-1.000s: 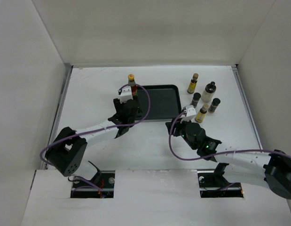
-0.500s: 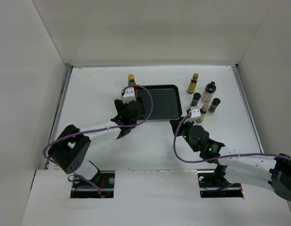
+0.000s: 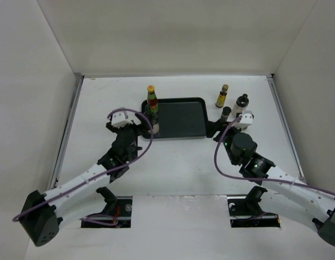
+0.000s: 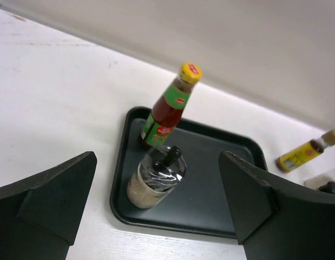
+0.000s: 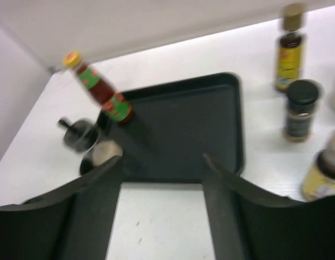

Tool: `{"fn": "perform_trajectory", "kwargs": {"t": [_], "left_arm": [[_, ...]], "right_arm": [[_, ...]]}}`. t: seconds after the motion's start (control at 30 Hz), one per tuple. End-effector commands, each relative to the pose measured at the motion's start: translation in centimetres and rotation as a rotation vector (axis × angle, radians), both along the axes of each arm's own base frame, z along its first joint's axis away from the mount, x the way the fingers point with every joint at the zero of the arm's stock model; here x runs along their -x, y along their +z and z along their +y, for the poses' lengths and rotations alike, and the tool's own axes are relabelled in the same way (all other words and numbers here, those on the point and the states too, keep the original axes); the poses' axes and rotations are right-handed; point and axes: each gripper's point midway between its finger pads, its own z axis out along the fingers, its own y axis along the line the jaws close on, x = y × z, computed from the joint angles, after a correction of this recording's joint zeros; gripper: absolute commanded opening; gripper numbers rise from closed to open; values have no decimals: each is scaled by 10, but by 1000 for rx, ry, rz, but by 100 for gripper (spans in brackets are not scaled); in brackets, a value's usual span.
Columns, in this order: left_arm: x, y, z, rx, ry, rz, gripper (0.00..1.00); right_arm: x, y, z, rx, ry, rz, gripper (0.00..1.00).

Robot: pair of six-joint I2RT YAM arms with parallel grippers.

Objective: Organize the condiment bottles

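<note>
Gaping at full width, the left gripper (image 3: 129, 126) holds nothing. Its fingers (image 4: 53, 195) frame the tray's left end w/ only air between them, and it sits at the tray's 9 o'clock. The right gripper (image 5: 161, 162) is abt half open, also empty, facing the tray (image 3: 181, 116) from its 4 o'clock.

The red bottle (image 3: 151, 103) has a green neck, yellow cap & a red-green label. It stands in the tray's 11 o'clock corner. The whitish jar (image 3: 153, 126) has a shiny clear top w/ a black knob and pale contents. It stands in the tray just beside the red bottle, at its 6 o'clock; can't tell if they touch.

Outside the tray, on the table (image 3: 102, 92) at its 2–3 o'clock:
- yellow-label bottle (image 3: 222, 96) w/ tan cap
- pale jar (image 3: 241, 104) w/ dark cap
- dark jar (image 3: 225, 112), close by the right gripper

The left wrist cam shows the jar's knob & the red bottle's label print, which the top view doesn't resolve. The right wrist cam, blurred, shows a yellow-label jar (image 5: 324, 176) at its right edge, hidden from above by the right gripper. Only the top view shows both grippers at once.
</note>
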Motion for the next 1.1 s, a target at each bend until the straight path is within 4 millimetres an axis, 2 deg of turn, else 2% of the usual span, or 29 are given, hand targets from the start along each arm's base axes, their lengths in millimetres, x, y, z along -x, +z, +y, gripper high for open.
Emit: {"fn": "perform_trajectory", "kwargs": {"t": [0.0, 0.07, 0.17, 0.3, 0.43, 0.63, 0.83, 0.93, 1.07], "left_arm": [[17, -5, 26, 60, 66, -57, 100], [26, -13, 36, 111, 73, -83, 100], [32, -32, 39, 170, 69, -86, 100], [36, -51, 33, 201, 42, -62, 100], [41, -63, 31, 234, 20, -68, 100], [44, -63, 33, 289, 13, -108, 100], [41, -82, 26, 270, 7, -63, 100], [40, -83, 19, 267, -17, -55, 100], [39, -87, 20, 257, -13, -45, 100]], "right_arm": [[-12, -4, -45, 80, -189, 50, 71], [-17, -15, -71, 120, -297, 85, 79], [-27, -27, -103, 166, -418, 131, 87], [-43, -35, -123, 187, -466, 184, 90], [-60, -40, -125, 164, -442, 218, 89], [-78, -49, -121, 164, -404, 252, 77], [-86, -74, -119, 185, -401, 318, 69], [-89, -82, -124, 196, -419, 330, 60], [-95, -75, -131, 210, -455, 295, 43]]}}
